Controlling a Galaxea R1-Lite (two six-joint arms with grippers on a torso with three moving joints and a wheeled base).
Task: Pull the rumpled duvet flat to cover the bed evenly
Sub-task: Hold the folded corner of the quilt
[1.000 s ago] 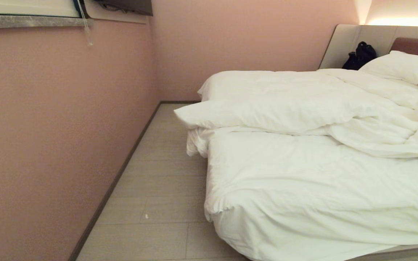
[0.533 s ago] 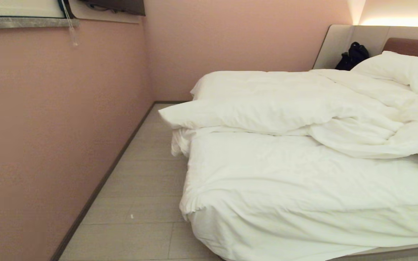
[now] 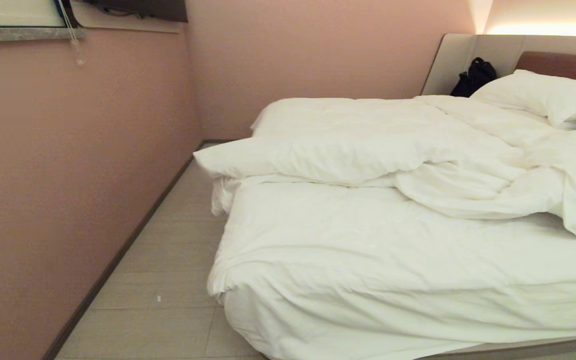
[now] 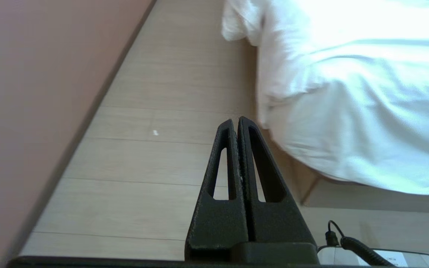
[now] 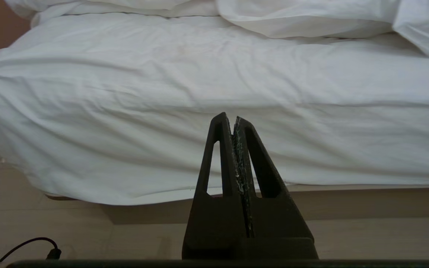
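While the head view shows the duvet [image 3: 368, 145] bunched across the middle of the bed [image 3: 518, 345], nothing is yet grasped. Each wrist view shows its tool clenched empty: left gripper [image 4: 235, 120] over floor, right gripper [image 5: 229, 117] facing the mattress side. Next: approach, open, seize the duvet's edge.

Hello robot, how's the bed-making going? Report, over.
Left tool and right tool shut, empty, short of bed. Duvet bunched toward far side of bed. Nothing blocking.

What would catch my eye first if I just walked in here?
Probably the white duvet, bunched in a rumpled heap along the far side of the bed, leaving the near side uncovered. Next, the black bag against the headboard, beside the pillow.
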